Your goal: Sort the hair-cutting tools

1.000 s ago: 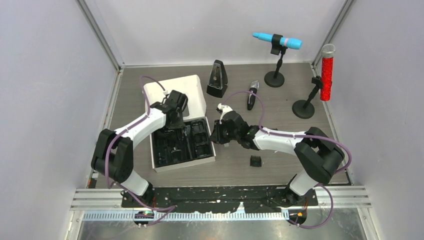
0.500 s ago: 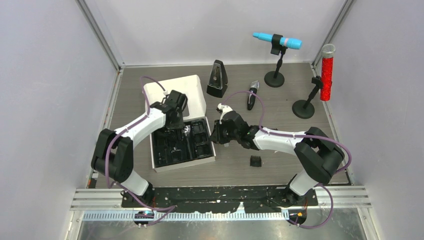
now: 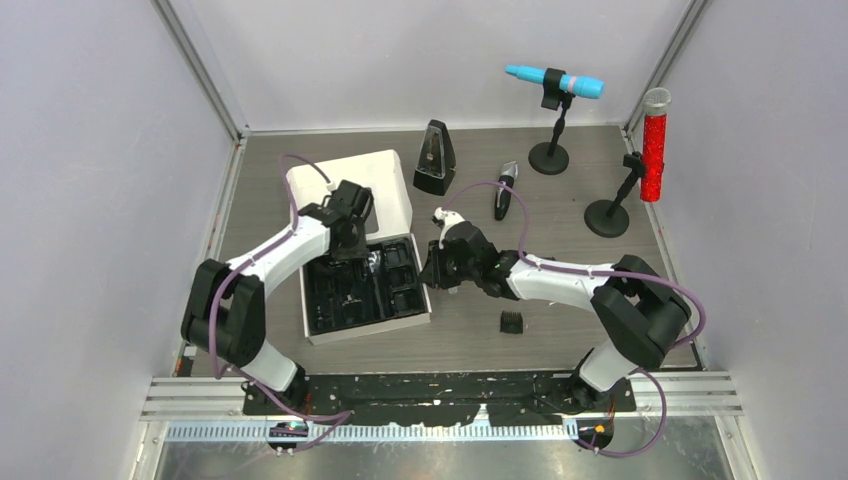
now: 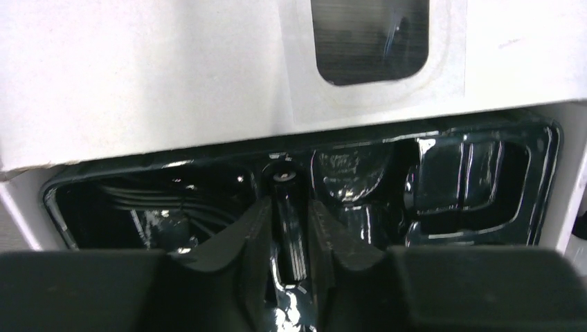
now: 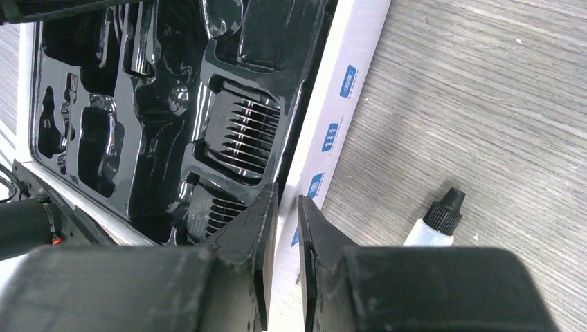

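A white box holds a glossy black moulded tray, its lid lying open behind. My left gripper reaches into the tray's far end; in the left wrist view it is partly open and opening around a slim ribbed black cylinder with a silver tip. My right gripper sits at the box's right wall; its jaws are nearly shut astride that white wall. Two comb guards lie in tray slots. A tiny bottle lies on the table by the right fingers. The clipper and another comb guard lie on the table.
A black metronome stands behind the box. A blue microphone and a red microphone stand on round black bases at the back right. Grey walls close in the left, right and back.
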Controlling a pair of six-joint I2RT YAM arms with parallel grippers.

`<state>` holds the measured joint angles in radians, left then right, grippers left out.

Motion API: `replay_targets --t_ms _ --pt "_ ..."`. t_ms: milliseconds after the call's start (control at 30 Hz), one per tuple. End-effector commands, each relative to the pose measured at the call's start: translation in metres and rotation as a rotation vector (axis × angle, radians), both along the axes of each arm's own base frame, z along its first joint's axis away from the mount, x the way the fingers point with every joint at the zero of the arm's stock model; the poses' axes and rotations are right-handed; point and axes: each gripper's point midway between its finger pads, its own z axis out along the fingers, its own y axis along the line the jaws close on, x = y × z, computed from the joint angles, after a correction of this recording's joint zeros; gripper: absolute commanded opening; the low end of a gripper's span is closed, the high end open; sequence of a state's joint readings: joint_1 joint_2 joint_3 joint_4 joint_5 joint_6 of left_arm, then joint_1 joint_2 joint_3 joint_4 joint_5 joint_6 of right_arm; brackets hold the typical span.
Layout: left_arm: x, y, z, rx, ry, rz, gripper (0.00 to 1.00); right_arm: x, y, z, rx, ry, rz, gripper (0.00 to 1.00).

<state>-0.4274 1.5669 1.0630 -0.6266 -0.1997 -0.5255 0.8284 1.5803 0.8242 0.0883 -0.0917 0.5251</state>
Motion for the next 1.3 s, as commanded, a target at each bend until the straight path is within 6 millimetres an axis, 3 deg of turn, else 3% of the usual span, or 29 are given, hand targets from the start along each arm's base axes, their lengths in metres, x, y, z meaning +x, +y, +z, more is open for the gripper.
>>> replay_targets --t_ms 0,167,367,533,700,900,1000,1267 --pt "-0.003 0.001 0.042 -0.035 -0.067 -0.011 0.33 0.001 -0.006 0.027 -0.030 -0.053 0.014 0.22" --pt "-0.004 0.003 0.095 -0.084 -0.204 -0.010 0.49 0.007 -0.022 0.054 -0.048 -0.130 -0.034 0.27" --pt "-0.029 0.022 0.137 -0.114 -0.350 0.015 0.79 0.005 -0.066 0.047 -0.211 -0.143 -0.132 0.43" --pt "-0.058 0.043 0.156 -0.121 -0.460 0.021 0.95 -0.006 -0.090 0.032 -0.298 -0.082 -0.177 0.54" --pt "-0.086 0.042 0.144 -0.200 -0.466 -0.001 1.00 -0.014 -0.094 0.009 -0.332 -0.025 -0.177 0.56" --pt "-0.110 0.042 0.115 -0.256 -0.431 0.010 1.00 -0.011 -0.076 -0.007 -0.325 0.001 -0.147 0.56" --pt "-0.120 0.031 0.105 -0.326 -0.400 -0.019 1.00 -0.006 -0.068 -0.012 -0.333 0.010 -0.138 0.56" --pt "-0.128 0.035 0.092 -0.308 -0.403 -0.043 1.00 -0.006 -0.055 -0.036 -0.361 0.050 -0.112 0.53"
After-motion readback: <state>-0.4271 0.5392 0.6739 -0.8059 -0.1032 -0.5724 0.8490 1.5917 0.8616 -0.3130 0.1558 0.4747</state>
